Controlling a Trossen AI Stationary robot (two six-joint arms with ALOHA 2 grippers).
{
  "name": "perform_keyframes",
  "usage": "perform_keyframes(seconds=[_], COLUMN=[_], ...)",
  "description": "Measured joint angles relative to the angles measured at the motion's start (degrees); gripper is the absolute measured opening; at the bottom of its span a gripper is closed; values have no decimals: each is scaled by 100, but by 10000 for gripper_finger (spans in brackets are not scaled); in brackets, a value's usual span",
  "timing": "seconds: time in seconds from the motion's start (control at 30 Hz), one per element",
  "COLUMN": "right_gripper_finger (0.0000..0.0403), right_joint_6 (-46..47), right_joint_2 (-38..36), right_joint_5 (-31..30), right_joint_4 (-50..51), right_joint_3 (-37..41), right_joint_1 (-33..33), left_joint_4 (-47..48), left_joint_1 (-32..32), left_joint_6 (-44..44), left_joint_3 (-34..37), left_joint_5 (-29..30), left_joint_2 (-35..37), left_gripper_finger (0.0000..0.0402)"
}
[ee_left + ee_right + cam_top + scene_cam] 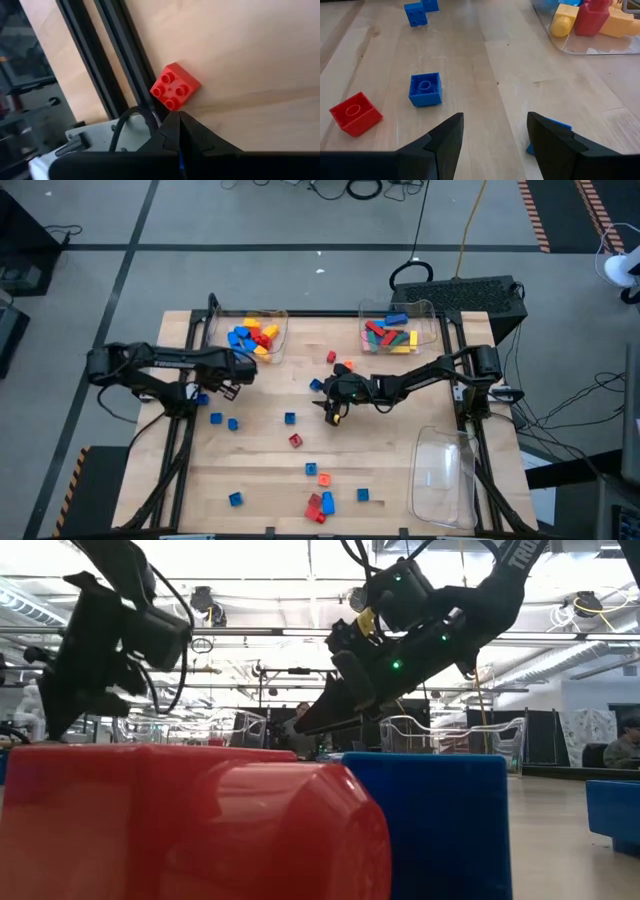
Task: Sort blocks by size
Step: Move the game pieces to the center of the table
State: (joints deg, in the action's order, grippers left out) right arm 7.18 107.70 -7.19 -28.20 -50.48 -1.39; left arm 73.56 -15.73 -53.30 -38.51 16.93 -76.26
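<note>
Mid-sort: loose blocks (321, 502) remain scattered toward six o'clock.
Your left gripper (243, 370) sits clenched beside the ten o'clock tray (282, 332), apparently empty. Your right gripper (495, 135) hangs spread; next, lower it over a blue block (425, 89).

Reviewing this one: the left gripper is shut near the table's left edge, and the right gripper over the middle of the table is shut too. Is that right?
Not quite. The left gripper is shut near the left edge of the wooden table, but the right gripper over the middle is open: the right wrist view shows bare wood between its two dark fingers, with nothing held.
</note>
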Motion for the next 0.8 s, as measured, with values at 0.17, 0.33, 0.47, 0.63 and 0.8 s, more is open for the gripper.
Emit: perform_keyframes(seconds=[0.17,0.33,0.47,0.63,0.8], right_gripper_finger=[208,208,208,208,208], right_joint_6=[9,9,9,6,-25], right_joint_2=[0,0,0,0,0], right_joint_5=[-1,-1,-1,-1,-1], right_joint_4=[-16,5,12,19,19], right_joint_3=[0,0,0,0,0], right_joint_1=[2,2,4,4,4], left_joint_4=[-9,-113,-360,-514,-611], left_joint_1=[-6,-169,-370,-487,-448], left_joint_6=[-4,3,107,278,436], left_joint_3=[6,73,250,325,330], left_joint_5=[67,188,190,221,96], left_joint_2=[-488,-844,-1051,-1221,-1219], left_gripper_finger=[2,2,2,2,4])
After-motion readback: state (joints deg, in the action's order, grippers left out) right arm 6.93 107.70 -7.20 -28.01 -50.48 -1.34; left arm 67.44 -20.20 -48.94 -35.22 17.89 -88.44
